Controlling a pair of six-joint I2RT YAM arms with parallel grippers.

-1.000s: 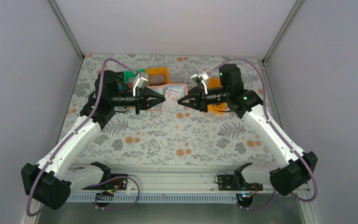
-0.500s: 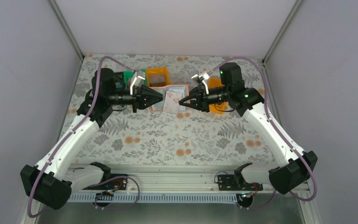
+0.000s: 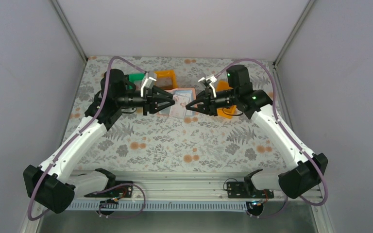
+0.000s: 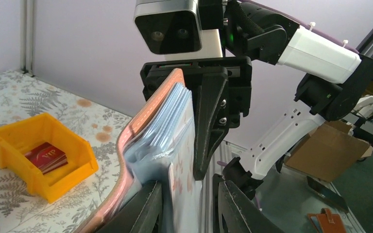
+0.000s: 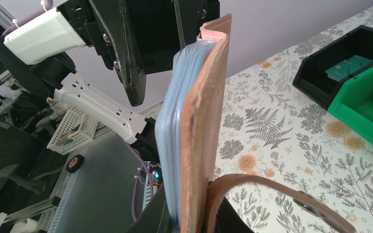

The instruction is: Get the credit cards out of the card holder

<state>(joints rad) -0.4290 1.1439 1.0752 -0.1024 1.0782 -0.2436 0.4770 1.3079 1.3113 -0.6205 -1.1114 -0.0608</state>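
Two robot arms meet above the back of a flower-patterned table (image 3: 175, 145), with the card holder (image 5: 201, 111) raised between them, well clear of the surface. It stands on edge, its brownish-pink cover to one side and pale blue sleeves (image 4: 175, 121) fanned out beside it. The right gripper (image 3: 189, 106) is clamped narrowly on one edge of the card holder, and a strap tab (image 5: 281, 194) with a snap curls out beside its fingers. The left gripper (image 3: 169, 101) faces it from the opposite edge with its jaws parted. The sleeves sit between its two fingers (image 4: 150, 208), and a gap shows on one side, so it is not pinching. A pale card (image 4: 180, 182) with pink print shows through the nearest sleeve. On the table, a red card (image 4: 46, 156) lies in an orange bin (image 4: 9, 141). A teal card (image 5: 352, 65) lies in a black bin (image 5: 320, 73), which touches a green bin (image 5: 364, 116).
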